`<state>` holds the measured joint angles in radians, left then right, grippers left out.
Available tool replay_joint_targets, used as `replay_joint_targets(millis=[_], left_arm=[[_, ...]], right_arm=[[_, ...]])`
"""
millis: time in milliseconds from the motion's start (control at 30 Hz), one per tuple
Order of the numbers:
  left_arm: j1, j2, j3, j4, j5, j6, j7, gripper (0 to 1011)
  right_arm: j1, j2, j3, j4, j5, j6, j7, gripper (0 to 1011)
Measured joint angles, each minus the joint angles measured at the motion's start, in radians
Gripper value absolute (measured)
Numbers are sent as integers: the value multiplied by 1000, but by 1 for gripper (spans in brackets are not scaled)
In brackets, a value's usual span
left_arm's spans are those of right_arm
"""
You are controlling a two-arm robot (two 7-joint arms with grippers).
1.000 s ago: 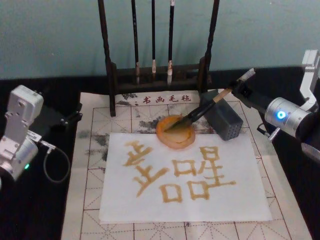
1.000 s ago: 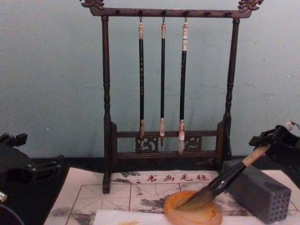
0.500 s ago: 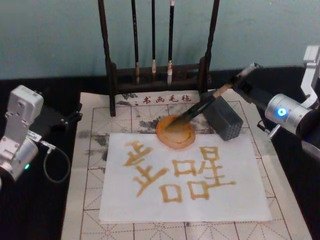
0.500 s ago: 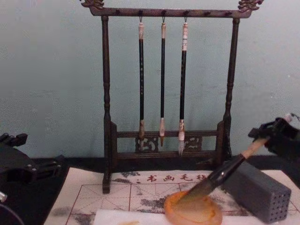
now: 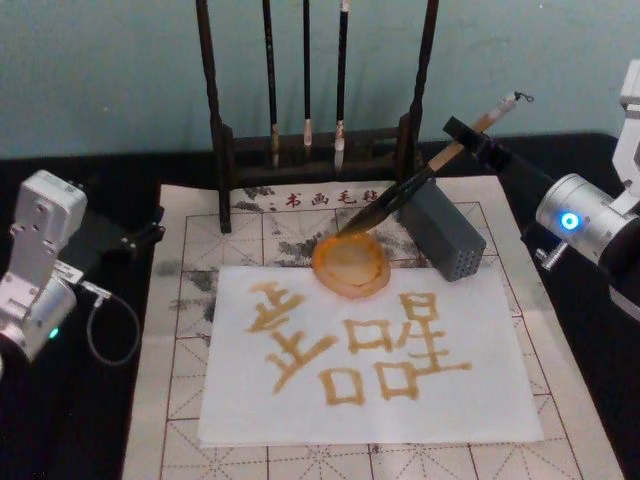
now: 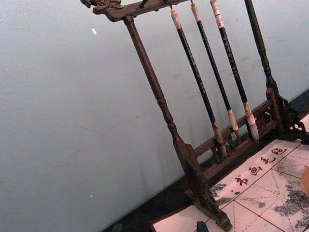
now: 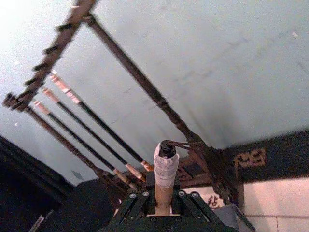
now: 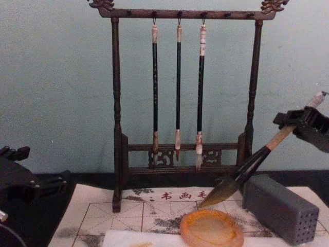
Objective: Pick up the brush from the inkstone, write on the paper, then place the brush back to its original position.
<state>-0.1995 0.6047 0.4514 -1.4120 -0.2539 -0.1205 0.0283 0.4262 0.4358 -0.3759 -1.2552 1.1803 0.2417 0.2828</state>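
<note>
Big beige felt mat (image 5: 190, 330) spread wide, the white paper (image 5: 480, 400) lying on it, already crowded with orange characters; the left gripper (image 5: 150, 232) sits parked out at the mat's 9 o'clock. The inkstone (image 5: 351, 265) rests on the paper's 12 o'clock edge, grey block (image 5: 445, 232) just beside it at 3 o'clock. The right gripper (image 5: 468, 141) is clenched on the brush (image 5: 410, 185) handle, up toward 2 o'clock, and the tuft hangs just above the dish's 12 o'clock rim, clear of it. I read this as the carry to the paper: grip firm, same slant, swing toward 6 o'clock away from block and rack (image 5: 220, 150), then touch down lightly on bare white
</note>
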Motion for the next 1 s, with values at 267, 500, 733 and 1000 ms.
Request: replay_joint_targets(millis=[267, 500, 733, 1000], left_arm=[[0, 0, 0, 0, 0, 0, 0, 1001], [0, 0, 0, 0, 0, 0, 0, 1001], [0, 0, 0, 0, 0, 0, 0, 1001], [0, 0, 0, 0, 0, 0, 0, 1001]], right_arm=[[-32, 48, -44, -53, -115, -112, 71, 184], [-53, 66, -58, -73, -204, -175, 99, 184], [-64, 68, -60, -76, -265, -214, 100, 184], [-76, 65, -47, -83, -306, -236, 90, 184]])
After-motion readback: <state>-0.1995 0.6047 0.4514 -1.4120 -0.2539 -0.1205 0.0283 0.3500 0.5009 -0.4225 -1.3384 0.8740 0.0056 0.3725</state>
